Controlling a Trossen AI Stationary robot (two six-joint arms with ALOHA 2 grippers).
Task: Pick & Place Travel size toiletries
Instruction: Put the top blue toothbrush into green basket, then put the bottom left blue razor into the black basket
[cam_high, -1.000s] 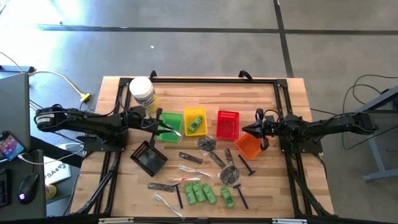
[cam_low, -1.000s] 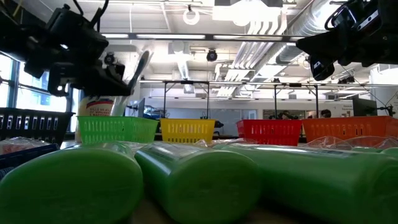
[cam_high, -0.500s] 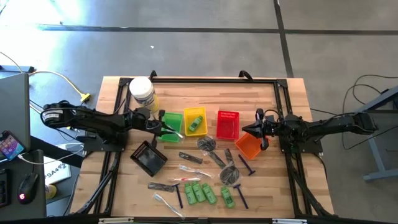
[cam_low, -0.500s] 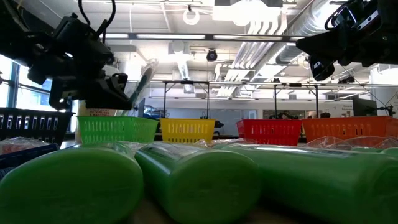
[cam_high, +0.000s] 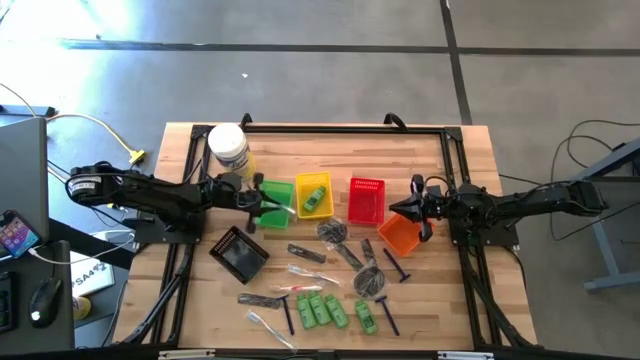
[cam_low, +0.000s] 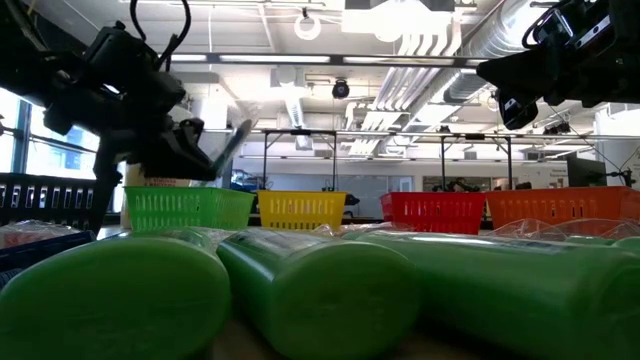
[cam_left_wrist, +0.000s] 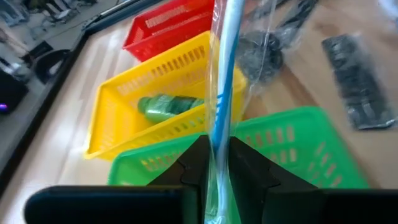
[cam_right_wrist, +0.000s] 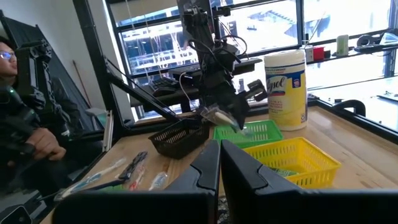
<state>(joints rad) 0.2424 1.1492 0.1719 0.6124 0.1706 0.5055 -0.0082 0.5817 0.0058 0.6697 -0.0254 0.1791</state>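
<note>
Left gripper sits directly over the green basket, fingers pinching a clear-wrapped stick with a blue core. Stick's long axis runs straight out past the fingertips, slanting toward the yellow basket; in the low view it angles up and away from the gripper above the green rim. The basket lies straight below the stick, so my read is the coming move is a release and drop, nothing sideways. Whether the grip is starting to ease I can't tell.

Both arms are about equally near; right gripper waits by the orange basket at the right side, fingers pressed together, holding nothing.

Near edge of the table: loose toiletries remain, a row of green tubes, black razor sticks, wrapped sticks, then dark round pieces closer to the baskets.

Containers, left to right:
- black basket: tilted, contents unclear
- green: interior mostly hidden by the gripper, can't tell what's in it
- yellow: one green tube lying inside
- red basket: looks empty from above
- orange: nothing visible in it

White jar stands behind the left gripper, near the far corner.
</note>
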